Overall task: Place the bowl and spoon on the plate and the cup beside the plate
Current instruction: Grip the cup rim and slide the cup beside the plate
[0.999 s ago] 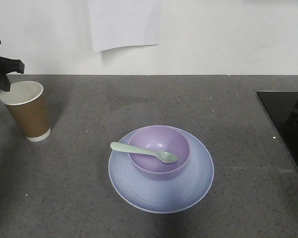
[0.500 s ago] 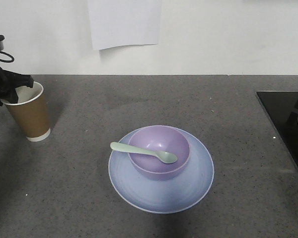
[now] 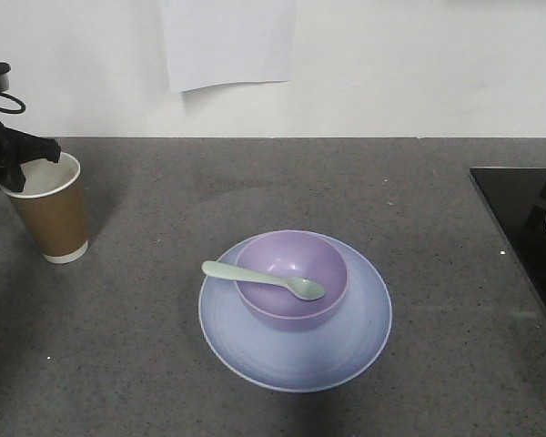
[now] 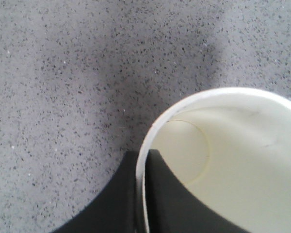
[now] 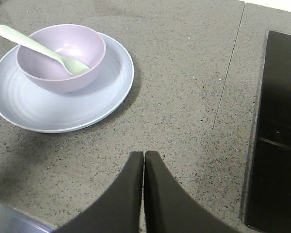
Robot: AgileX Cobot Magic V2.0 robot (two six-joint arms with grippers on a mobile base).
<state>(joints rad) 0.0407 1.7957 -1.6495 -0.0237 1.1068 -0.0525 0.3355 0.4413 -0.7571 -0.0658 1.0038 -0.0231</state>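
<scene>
Overhead, the left claw (image 3: pixel 18 164) pinches the cup (image 3: pixel 47 206) rim at the worktop's (image 3: pixel 255 182) nine o'clock, whereas only the right wrist view shows the right claw (image 5: pixel 143 160) pressed together.

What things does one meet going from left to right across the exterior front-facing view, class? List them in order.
Left pincer → cup → spoon lying in the bowl, both on the plate → black panel at the right edge.
</scene>
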